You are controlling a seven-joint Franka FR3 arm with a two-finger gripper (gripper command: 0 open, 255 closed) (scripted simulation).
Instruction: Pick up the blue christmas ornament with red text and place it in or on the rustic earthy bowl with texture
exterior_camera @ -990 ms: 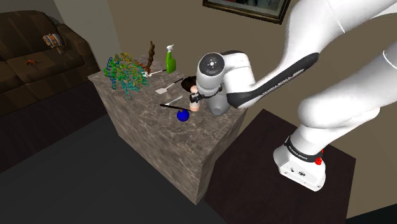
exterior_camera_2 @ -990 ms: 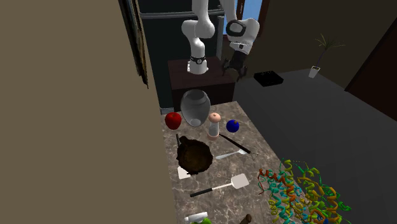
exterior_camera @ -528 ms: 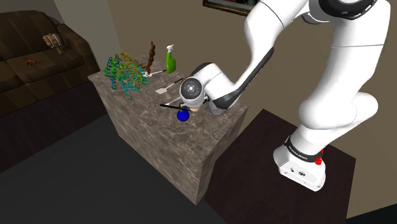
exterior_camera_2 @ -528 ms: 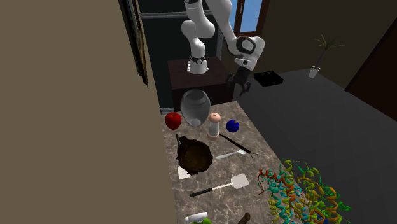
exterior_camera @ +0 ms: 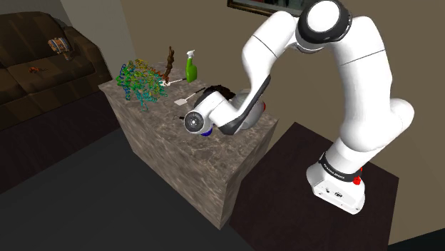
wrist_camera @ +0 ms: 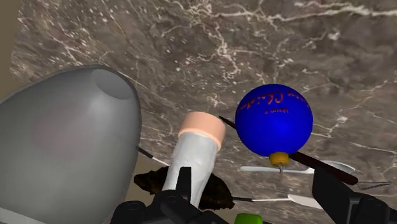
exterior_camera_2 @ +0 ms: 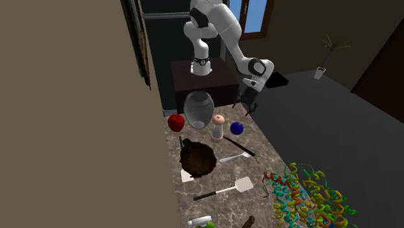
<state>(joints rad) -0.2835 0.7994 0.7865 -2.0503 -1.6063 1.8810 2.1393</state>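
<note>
Presently: marbled table (exterior_camera: 164,139), carrying everything. Grey vase (exterior_camera_2: 198,108), at the stand-side edge. Dark rough bowl (exterior_camera_2: 197,159), further inboard along the wall-side edge, the intended destination. Gripper (exterior_camera_2: 248,109), fingers spread and empty, hovering above the stand-side edge, apparently lining up. Slim shaker (wrist_camera: 198,149). Blue ornament (wrist_camera: 273,119), red lettering, just beside the shaker, ungrasped.

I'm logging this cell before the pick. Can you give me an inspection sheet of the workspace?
Surface: marbled brown countertop, crowded.
Job's things: blue ornament with red text lies on the countertop; dark textured bowl stands apart from it.
Clutter: grey vase, red ball, pink-capped bottle, white spatula, green spray bottle, colourful tangle.
Gripper: gripper open, near the ornament, holding nothing.
Cables: nothing seen.
Surroundings: brown sofa, framed picture.
</note>
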